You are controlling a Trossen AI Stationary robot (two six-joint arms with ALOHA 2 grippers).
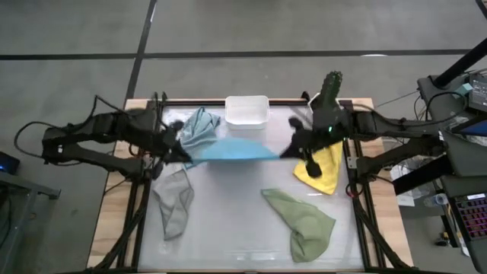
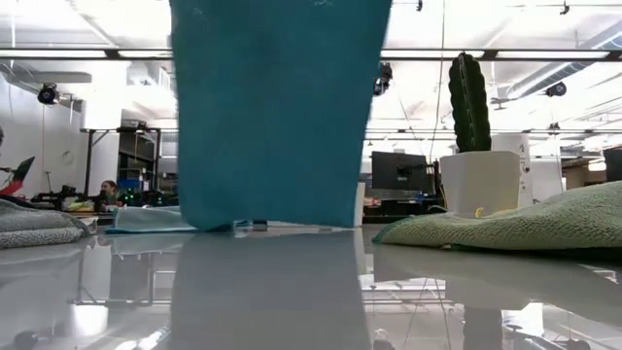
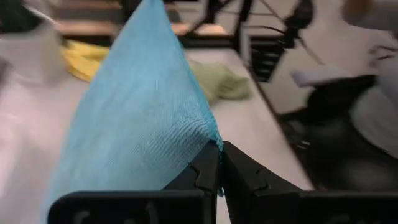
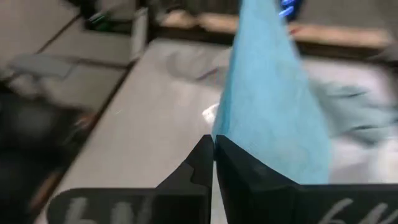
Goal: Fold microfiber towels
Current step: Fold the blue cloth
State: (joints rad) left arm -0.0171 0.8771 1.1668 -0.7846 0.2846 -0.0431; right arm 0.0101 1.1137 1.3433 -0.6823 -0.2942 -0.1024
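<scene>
I have the bright blue microfiber towel stretched lengthwise between both arms near the table's far edge, left gripper and right gripper jaws each clamped on an opposite corner.

A glossy white surface carries grey, sage green, yellow and pale blue-grey towels, plus a white tub.

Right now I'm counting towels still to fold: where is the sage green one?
In the high view the sage green towel lies crumpled on the table's front right part, below the yellow towel and across from the grey towel.
</scene>
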